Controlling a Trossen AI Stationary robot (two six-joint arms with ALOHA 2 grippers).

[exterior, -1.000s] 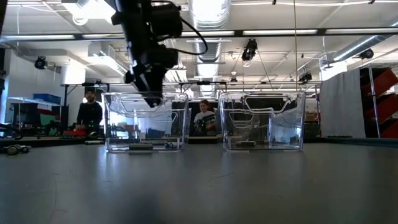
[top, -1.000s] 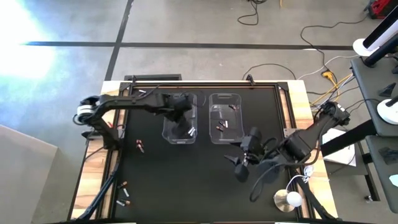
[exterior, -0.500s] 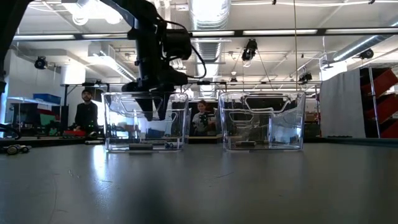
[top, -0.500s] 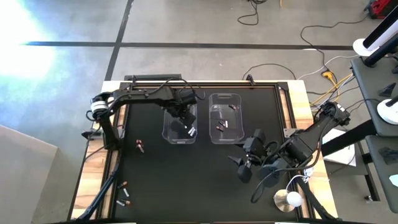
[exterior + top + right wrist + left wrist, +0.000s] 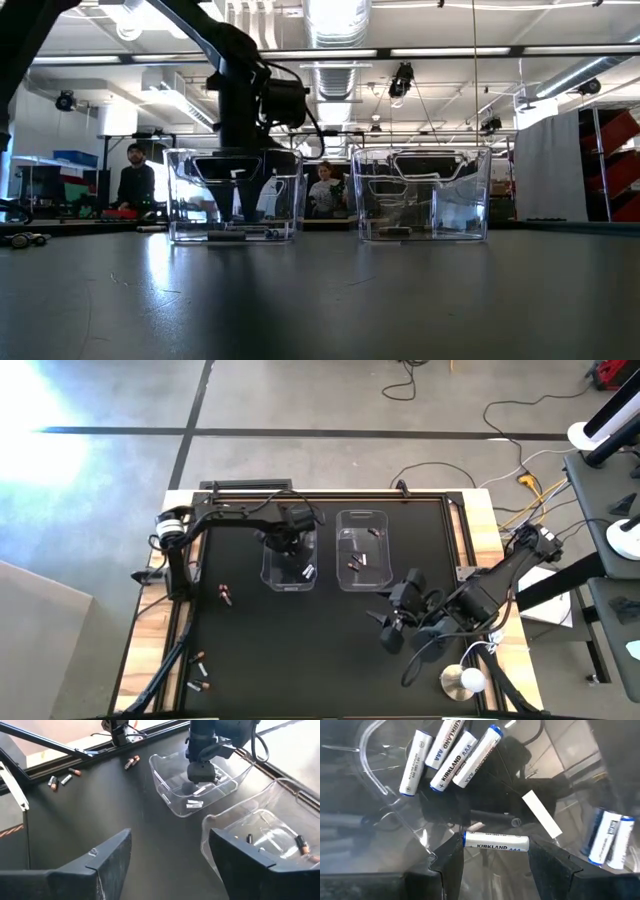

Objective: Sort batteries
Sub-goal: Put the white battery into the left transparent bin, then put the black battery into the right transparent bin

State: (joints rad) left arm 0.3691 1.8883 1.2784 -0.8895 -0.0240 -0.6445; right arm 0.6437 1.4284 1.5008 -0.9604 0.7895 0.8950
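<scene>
Left gripper in the left bin, white cell between its fingers.

Nearest me, right gripper point(image 5: 392, 628) hangs open in front of the right bin point(image 5: 362, 549), grasping nothing. Left gripper point(image 5: 495, 851) reaches down inside the left bin point(image 5: 288, 555), clenched on a battery point(image 5: 496, 841); more white batteries point(image 5: 451, 755) lie just beyond it on that bin's floor.

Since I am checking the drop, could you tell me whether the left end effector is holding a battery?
Yes, in the left wrist view a white battery spans the gap between the left end effector's fingers, inside the bin.
</scene>
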